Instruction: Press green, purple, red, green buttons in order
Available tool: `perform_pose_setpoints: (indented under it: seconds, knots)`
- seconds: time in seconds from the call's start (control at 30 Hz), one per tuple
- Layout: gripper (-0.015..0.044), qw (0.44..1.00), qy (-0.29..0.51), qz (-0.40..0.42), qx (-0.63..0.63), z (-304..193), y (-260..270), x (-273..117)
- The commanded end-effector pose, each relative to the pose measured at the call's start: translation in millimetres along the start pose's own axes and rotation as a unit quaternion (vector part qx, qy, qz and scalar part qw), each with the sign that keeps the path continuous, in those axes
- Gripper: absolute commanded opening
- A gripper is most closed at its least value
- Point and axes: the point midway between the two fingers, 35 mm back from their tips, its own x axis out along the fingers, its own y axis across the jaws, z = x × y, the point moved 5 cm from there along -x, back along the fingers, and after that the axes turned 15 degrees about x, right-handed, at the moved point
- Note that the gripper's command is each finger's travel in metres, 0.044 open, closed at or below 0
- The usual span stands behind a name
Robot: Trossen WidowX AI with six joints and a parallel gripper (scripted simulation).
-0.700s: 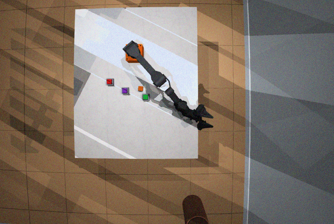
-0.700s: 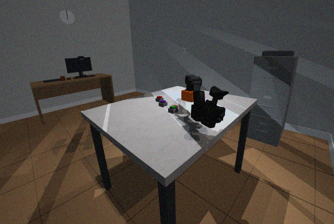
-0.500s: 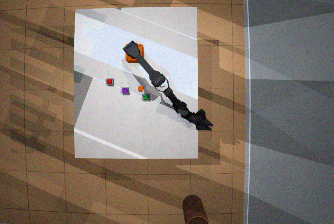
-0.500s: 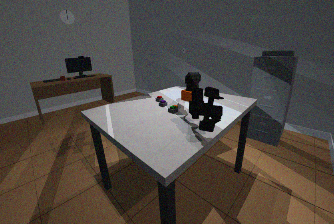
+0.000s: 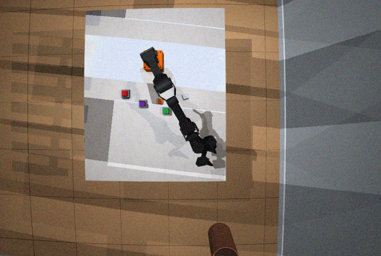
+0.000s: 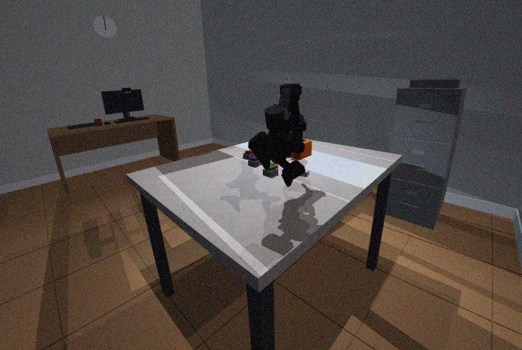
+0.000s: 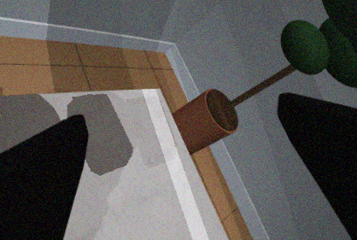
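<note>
Green button (image 5: 166,110) (image 6: 271,167), on the base side of the tool (image 5: 213,159) (image 6: 278,176) (image 7: 181,108), well apart. Open wide, gripping nothing; probably needing a move back toward the base before pressing.

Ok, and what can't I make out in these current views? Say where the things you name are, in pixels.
- Base (image 5: 159,57) (image 6: 306,150): top view, partly covered by the arm's upper part.
- White block (image 5: 185,96) (image 6: 305,173): exterior view, partly behind the gripper (image 5: 212,158) (image 6: 295,172) (image 7: 183,108).
- Buttons: wrist view, all out of frame.
- Brown cylinder (image 5: 221,236) (image 7: 201,123): top view, cut off by the bottom edge.
- Clock (image 6: 104,26): exterior view, too small and dim to read.
</note>
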Motion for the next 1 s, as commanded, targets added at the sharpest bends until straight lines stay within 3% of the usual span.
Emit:
perform_pose_setpoints:
  seconds: [0.0, 0.27, 0.57, 0.83, 0.97]
  knots:
    - [0.0400, 0.968, 0.158, 0.022, 0.193, -38, -8, -55]
    - [0.0400, 0.845, 0.347, -0.005, 0.407, -73, -3, -149]
    - [0.0400, 0.601, 0.541, -0.108, 0.579, -92, 26, -287]
    - [0.0400, 0.584, 0.550, -0.116, 0.585, -92, 28, -295]
    - [0.0295, 0.584, 0.550, -0.116, 0.585, -123, 47, -280]
